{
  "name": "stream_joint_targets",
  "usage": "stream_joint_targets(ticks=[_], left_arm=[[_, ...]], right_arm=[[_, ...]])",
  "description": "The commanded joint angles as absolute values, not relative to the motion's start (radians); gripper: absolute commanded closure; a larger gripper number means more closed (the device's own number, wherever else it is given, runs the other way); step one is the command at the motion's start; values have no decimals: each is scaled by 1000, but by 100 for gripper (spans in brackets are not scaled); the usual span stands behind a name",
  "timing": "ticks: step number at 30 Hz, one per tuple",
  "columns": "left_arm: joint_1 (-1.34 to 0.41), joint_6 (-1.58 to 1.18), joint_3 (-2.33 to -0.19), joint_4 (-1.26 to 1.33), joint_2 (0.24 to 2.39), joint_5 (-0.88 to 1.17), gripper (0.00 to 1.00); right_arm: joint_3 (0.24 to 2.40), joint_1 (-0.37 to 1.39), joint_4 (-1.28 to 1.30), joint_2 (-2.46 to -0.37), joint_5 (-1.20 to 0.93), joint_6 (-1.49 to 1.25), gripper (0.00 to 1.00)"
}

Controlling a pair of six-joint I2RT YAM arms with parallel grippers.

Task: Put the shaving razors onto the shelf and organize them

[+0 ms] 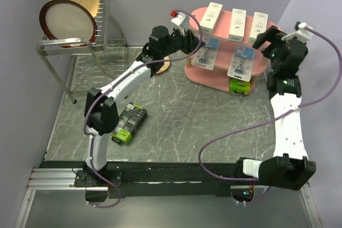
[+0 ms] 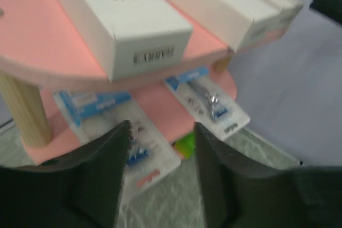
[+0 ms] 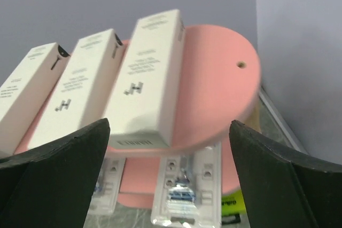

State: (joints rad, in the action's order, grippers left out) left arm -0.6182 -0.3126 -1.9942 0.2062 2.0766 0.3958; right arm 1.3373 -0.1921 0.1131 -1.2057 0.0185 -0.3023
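Seen from above, a grey marbled table (image 1: 181, 116) holds a pink three-tier shelf (image 1: 206, 81) at about 1 o'clock. Three slim white boxes lie side by side on its top board: the left white box (image 1: 211, 17), the middle white box (image 1: 236, 25) and the right white box (image 1: 259, 26). On the middle board lie two blue-and-white razor cards, the left blister card (image 1: 204, 54) and the right blister card (image 1: 241, 62), both overhanging the front edge. A black-and-lime shelved box (image 1: 239, 86) sits on the bottom board under the right card. A second black-and-lime loose box (image 1: 129, 123) lies flat on the table at about 8 o'clock, well apart from the shelf and just beside the left arm. The left gripper (image 2: 160, 132) is at the shelf's left side with its fingers apart. The left card's lower end shows in the gap, and whether a finger touches it cannot be told. The right gripper (image 3: 170, 124) faces the shelf's right side, spread very wide and holding nothing. A wire dish rack (image 1: 69, 41) with plates (image 1: 67, 20) stands at 10 o'clock.
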Motion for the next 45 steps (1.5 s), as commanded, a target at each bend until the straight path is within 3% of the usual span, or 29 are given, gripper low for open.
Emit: stream_joint_targets(ticks=[1, 3, 13, 32, 45], left_arm=[[-634, -305, -1863, 158, 1892, 393, 31], [-641, -295, -1783, 138, 1829, 371, 1], [-644, -273, -1612, 97, 1697, 308, 1], [-640, -295, -1629, 95, 1726, 276, 0], [-626, -314, -1678, 100, 1776, 287, 1]], right_arm=[[1446, -80, 29, -1268, 193, -200, 0], [1477, -57, 31, -1311, 241, -180, 0], [1586, -5, 51, -1394, 394, -104, 0], [1560, 45, 21, -1443, 488, 84, 0], [1511, 18, 40, -1384, 428, 106, 0]])
